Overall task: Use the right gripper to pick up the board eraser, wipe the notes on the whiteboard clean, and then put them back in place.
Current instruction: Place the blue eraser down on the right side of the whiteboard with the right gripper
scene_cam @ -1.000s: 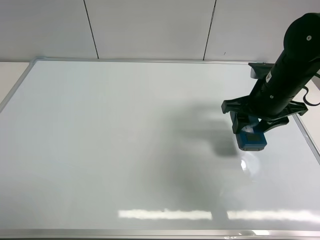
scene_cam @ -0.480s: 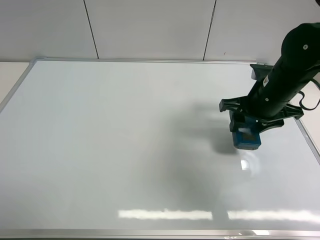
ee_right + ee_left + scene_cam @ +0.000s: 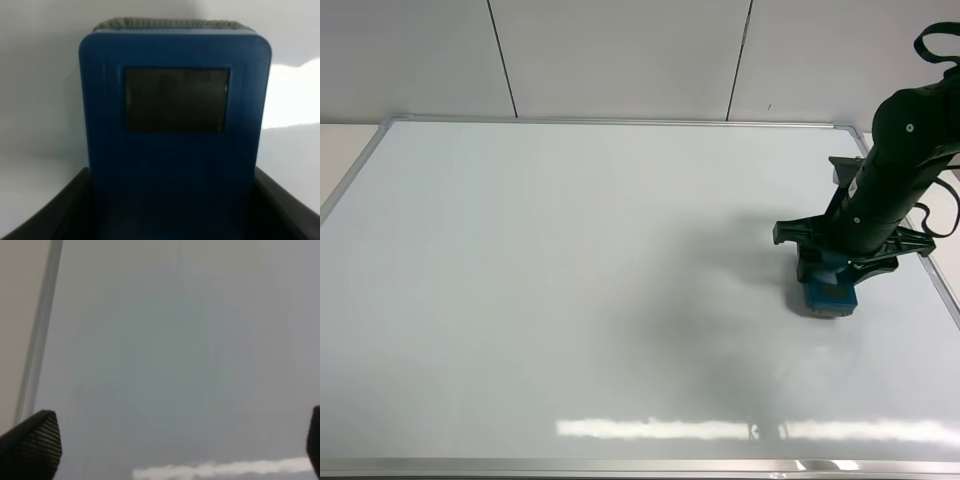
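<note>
The whiteboard [image 3: 570,280] fills most of the exterior high view, and no marker notes show on it. My right gripper [image 3: 828,278] is shut on the teal-blue board eraser [image 3: 830,298] at the board's right side, near its right frame. The eraser looks pressed against the board, its shadow tight under it. In the right wrist view the eraser [image 3: 175,125] fills the frame between the black fingers [image 3: 50,215], its grey felt edge at the far end. My left gripper [image 3: 165,440] is open over bare whiteboard [image 3: 175,350], out of the exterior high view.
The board's silver frame [image 3: 620,121] runs along the back under a white panelled wall. The frame's right side [image 3: 942,290] lies just beyond the right arm. The left wrist view shows the frame's edge [image 3: 40,340] and beige table beside it.
My right gripper has moved a little right and toward the board's front edge with the eraser, and has come lower onto the board. The bright glare spot by the eraser is gone.
</note>
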`<state>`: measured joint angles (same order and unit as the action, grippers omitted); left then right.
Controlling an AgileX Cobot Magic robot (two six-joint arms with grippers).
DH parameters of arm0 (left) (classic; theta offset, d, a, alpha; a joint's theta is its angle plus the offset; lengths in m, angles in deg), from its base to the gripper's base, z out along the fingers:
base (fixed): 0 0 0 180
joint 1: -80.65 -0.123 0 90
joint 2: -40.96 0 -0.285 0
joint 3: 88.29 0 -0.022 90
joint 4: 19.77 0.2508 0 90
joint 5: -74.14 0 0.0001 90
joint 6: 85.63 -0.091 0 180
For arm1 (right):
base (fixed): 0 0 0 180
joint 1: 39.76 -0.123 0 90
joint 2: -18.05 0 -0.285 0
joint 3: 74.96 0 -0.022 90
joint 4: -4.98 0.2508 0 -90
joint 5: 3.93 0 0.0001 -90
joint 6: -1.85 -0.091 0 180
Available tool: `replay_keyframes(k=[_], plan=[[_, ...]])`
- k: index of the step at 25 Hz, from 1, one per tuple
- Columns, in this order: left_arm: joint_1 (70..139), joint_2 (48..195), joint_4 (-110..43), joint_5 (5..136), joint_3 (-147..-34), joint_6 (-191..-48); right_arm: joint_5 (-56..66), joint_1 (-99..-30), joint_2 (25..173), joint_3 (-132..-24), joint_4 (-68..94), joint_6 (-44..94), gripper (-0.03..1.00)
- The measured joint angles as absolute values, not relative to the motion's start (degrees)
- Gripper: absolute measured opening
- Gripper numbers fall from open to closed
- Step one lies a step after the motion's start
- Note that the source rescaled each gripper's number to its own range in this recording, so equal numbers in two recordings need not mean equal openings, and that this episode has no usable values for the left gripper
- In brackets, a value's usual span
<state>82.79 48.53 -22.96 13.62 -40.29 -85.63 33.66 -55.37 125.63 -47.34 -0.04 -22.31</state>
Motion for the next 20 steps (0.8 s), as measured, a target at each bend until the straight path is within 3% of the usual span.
replay_keyframes(k=[13, 15, 18, 20], plan=[[82.79, 48.53, -22.96, 13.62, -40.29, -85.63, 32.46, -55.37, 126.09, -47.34, -1.04, -23.39, 0.04], [82.79, 48.53, -22.96, 13.62, -40.29, -85.63, 32.42, -55.37, 126.09, -47.34, -1.16, -23.39, 0.22], [82.79, 48.53, -22.96, 13.62, -40.29, -85.63, 32.24, -55.37, 126.09, -47.34, -1.35, -23.33, 0.76], [82.79, 48.53, -22.96, 13.62, -40.29, -85.63, 32.24, -55.37, 126.00, -47.34, -1.40, -22.84, 0.92]])
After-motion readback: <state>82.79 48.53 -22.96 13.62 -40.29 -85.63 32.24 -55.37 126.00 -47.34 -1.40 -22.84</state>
